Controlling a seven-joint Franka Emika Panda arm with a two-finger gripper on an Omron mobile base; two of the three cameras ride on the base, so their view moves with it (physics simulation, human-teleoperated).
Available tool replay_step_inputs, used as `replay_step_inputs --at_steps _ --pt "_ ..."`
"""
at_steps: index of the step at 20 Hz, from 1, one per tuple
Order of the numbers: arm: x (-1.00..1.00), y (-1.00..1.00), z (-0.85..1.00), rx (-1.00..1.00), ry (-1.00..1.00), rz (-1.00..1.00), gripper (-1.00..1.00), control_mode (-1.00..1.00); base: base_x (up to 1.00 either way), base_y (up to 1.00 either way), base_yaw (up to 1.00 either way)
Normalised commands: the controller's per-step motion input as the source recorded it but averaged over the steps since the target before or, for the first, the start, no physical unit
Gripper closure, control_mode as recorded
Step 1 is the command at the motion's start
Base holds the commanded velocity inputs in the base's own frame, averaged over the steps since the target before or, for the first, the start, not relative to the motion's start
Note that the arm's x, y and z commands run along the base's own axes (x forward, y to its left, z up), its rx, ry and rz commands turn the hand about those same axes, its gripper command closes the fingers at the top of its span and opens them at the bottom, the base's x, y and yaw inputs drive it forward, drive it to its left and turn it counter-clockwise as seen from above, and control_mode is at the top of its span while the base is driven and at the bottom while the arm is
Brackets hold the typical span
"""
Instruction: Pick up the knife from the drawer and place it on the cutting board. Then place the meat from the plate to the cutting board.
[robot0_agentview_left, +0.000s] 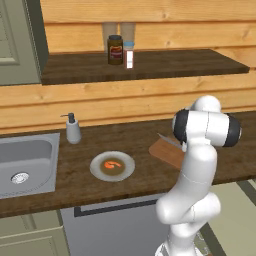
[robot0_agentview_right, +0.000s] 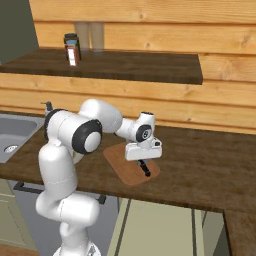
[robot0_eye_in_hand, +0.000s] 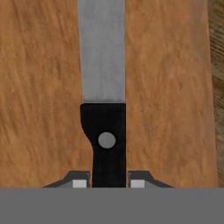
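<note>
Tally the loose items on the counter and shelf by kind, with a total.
Knife: 1
Cutting board: 1
Plate: 1
Meat: 1
Soap dispenser: 1
Jar: 1
Small white-and-red bottle: 1
Clear glass: 2
Total: 9

Sink (robot0_agentview_left: 25, 167) at left edge, soap dispenser (robot0_agentview_left: 73, 129) just right of it on the counter (robot0_agentview_left: 75, 187). Jar (robot0_agentview_left: 115, 49) and small bottle (robot0_agentview_left: 129, 54) upper centre on the shelf (robot0_agentview_left: 200, 62).
</note>
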Motion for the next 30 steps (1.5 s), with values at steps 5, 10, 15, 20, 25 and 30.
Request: replay_step_inputs --at_steps 5,10,15,20,25,30 --pt "0.01 0.0 0.02 -0.01 0.0 0.0 -1.0 -1.0 0.0 0.0 0.0" --pt "0.0 0.0 0.03 -0.02 0.0 0.0 -1.0 -1.0 0.0 0.0 0.0" --pt "0.0 0.0 0.1 0.0 0.0 0.0 -1.0 -1.0 0.0 0.0 0.0" --pt "-0.3 0.0 0.31 0.04 -0.08 0.0 -1.0 -1.0 0.0 0.0 0.0" --pt "-0.42 0.0 0.46 0.08 -0.17 0.0 -1.0 -1.0 0.0 0.0 0.0" --pt "-0.32 0.02 0.42 0.08 -0.16 0.0 -1.0 -1.0 0.0 0.0 0.0"
